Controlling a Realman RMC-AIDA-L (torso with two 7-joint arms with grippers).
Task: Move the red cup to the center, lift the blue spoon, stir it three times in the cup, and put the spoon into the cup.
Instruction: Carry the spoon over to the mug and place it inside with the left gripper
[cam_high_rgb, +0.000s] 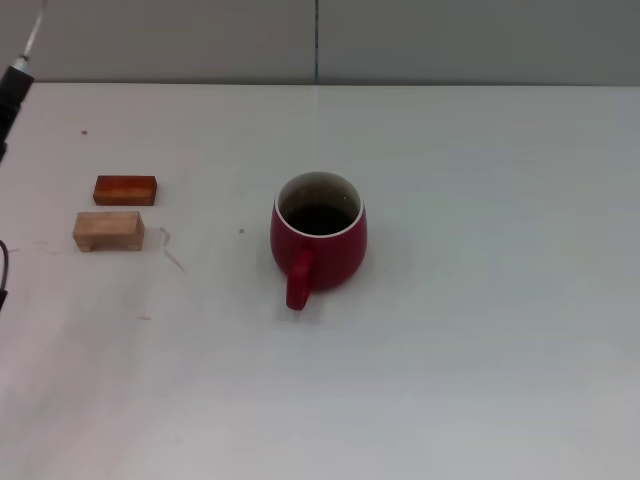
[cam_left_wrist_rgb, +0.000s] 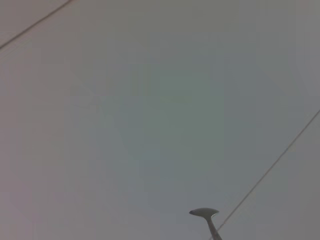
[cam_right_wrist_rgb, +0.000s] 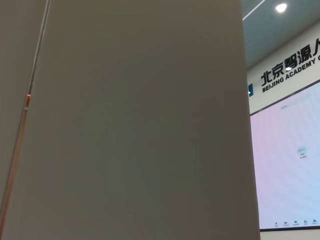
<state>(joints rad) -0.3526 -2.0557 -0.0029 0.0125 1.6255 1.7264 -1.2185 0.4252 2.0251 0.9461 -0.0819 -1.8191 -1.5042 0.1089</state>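
The red cup (cam_high_rgb: 318, 236) stands upright near the middle of the white table (cam_high_rgb: 480, 300), its handle toward me and its dark inside showing. My left gripper (cam_high_rgb: 14, 88) is raised at the far left edge of the head view, shut on the blue spoon. The spoon's thin grey neck (cam_high_rgb: 34, 36) sticks up from the gripper. The left wrist view shows the spoon's metal bowl (cam_left_wrist_rgb: 204, 212) against a plain wall. The spoon's pale blue handle is hidden. The spoon is well to the left of the cup and higher than it. My right gripper is out of view.
A reddish-brown wooden block (cam_high_rgb: 125, 189) and a tan wooden block (cam_high_rgb: 108, 230) lie on the left part of the table. A grey wall runs behind the table's far edge. The right wrist view shows only a wall and a screen.
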